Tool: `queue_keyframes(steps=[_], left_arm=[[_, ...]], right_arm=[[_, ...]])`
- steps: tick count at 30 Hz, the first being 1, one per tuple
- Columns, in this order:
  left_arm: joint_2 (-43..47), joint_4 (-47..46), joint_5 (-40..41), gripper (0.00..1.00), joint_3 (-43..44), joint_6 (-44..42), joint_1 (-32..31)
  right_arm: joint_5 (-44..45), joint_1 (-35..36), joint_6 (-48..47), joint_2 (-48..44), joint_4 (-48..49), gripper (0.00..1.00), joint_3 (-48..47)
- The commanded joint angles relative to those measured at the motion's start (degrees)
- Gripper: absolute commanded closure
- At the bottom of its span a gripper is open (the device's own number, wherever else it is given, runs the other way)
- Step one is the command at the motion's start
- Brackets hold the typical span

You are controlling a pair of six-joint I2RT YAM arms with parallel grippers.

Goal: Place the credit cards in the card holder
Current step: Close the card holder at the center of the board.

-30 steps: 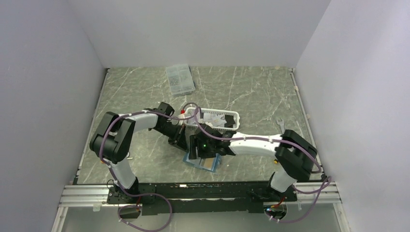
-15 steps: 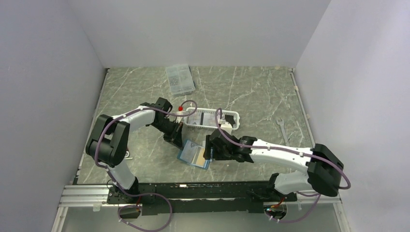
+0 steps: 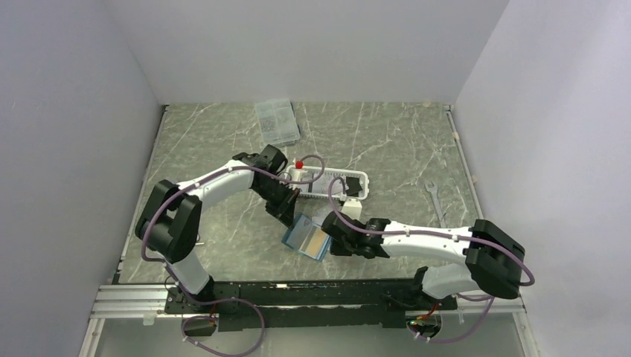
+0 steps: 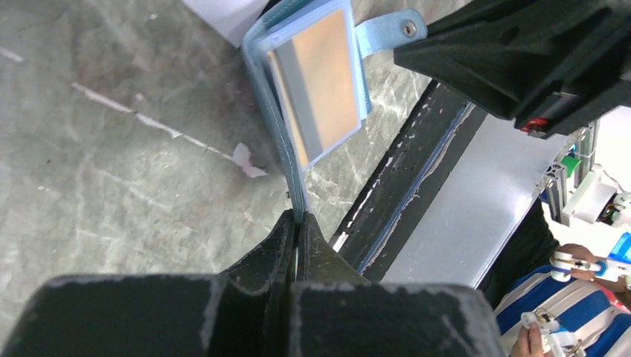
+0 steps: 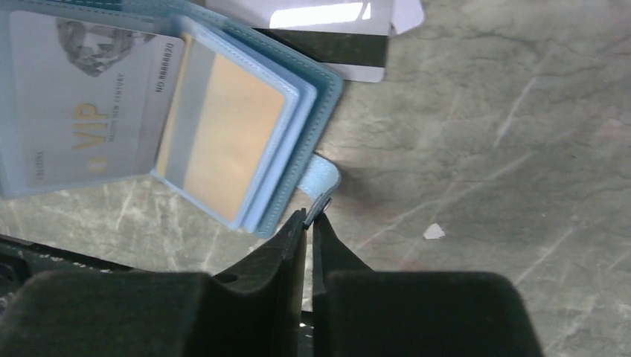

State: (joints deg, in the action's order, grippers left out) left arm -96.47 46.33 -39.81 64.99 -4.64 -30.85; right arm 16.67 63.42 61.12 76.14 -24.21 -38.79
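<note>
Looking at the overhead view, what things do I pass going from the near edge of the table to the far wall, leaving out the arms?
First the teal-blue folding card holder → white slatted plastic basket → clear plastic compartment box. The metal wrench overlaps the basket in depth, so it is left out.

Teal-blue card holder (image 5: 321,85), its inner sleeves a lighter blue. One sleeve shows a yellow-gold card (image 5: 227,145) with a grey band along one edge. Another shows a pale grey card (image 5: 89,111) lettered VIP in gold. Beside the holder is a white card (image 5: 350,48) with a black stripe. Grey-green marbled table (image 5: 484,149) with pale veins. Left pincer (image 4: 298,223) and right pincer (image 5: 309,223), both black.
</note>
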Motion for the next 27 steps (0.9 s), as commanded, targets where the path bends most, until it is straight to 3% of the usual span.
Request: queue_keyframes(steps=[1,2,10,13,17,19,25,27], left_arm=[[-1.2,0.7,1.9,1.0,3.6,2.1,-4.0],[-1.8,0.4,2.1,1.0,4.1,2.5,-5.0],[-7.3,-2.0,2.5,1.0,7.5,7.5,-11.7],[-9.5,-4.5,-1.3,0.95,7.6,9.8,-11.9],[-12.6,-9.4,-10.3,0.78,6.3,11.1,-12.0],[-14.3,-10.8,-14.1,0.74,5.7,10.8,-12.4],[-15.0,-13.5,-19.4,0.3,4.3,7.2,-13.2],[-15.2,-11.4,-20.5,0.28,4.8,3.3,-13.2]], right_arm=[[1.8,0.3,2.5,-2.1,3.3,0.96,2.9],[1.6,0.4,2.6,-2.2,4.0,1.0,3.6],[1.0,0.5,1.5,-5.9,13.0,1.0,10.3],[0.4,0.4,1.8,-9.0,18.2,1.0,14.2],[-0.2,0.5,3.5,-13.9,23.5,0.99,20.4],[-0.6,0.4,4.1,-16.5,26.4,0.94,23.0],[-0.4,0.1,5.4,-21.8,29.0,0.89,27.0],[-0.5,0.1,5.4,-22.5,28.9,0.87,27.1]])
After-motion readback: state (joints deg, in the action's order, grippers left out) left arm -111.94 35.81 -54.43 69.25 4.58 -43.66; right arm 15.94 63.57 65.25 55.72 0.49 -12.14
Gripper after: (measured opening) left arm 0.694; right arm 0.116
